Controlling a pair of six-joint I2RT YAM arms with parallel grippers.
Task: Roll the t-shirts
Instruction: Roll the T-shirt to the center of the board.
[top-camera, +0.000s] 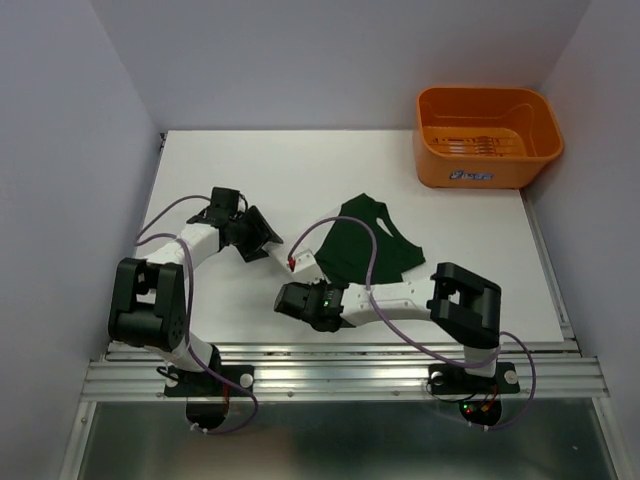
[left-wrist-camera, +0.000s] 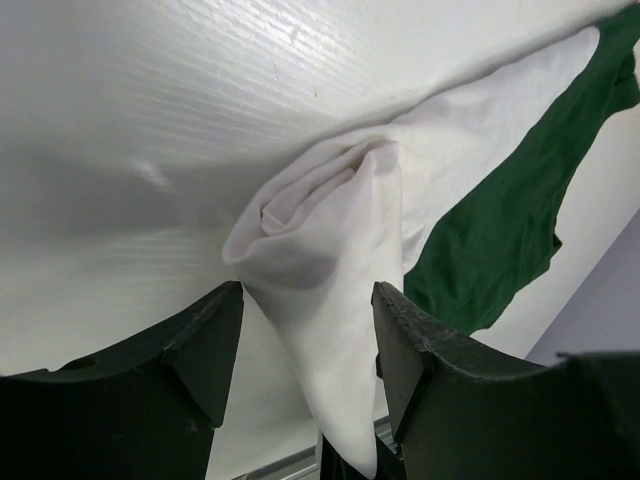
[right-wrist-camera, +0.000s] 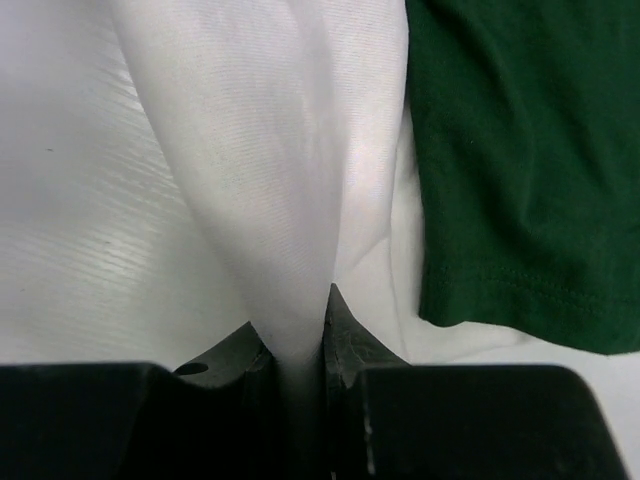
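The t-shirt (top-camera: 372, 246) lies mid-table, its dark green part plain and its white body faint against the white table. My left gripper (top-camera: 258, 236) sits at its left side. In the left wrist view the fingers (left-wrist-camera: 308, 295) stand wide apart, with a bunched, partly rolled fold of white cloth (left-wrist-camera: 320, 230) running down between them, and green cloth (left-wrist-camera: 490, 240) to the right. My right gripper (top-camera: 300, 282) is at the shirt's near edge. In the right wrist view it (right-wrist-camera: 295, 330) is shut on a ridge of white cloth (right-wrist-camera: 270, 150), beside a green hemmed edge (right-wrist-camera: 520, 150).
An orange plastic basket (top-camera: 440, 165) stands at the back right corner of the table. Grey walls close in the left, back and right sides. A metal rail runs along the near edge under the arm bases.
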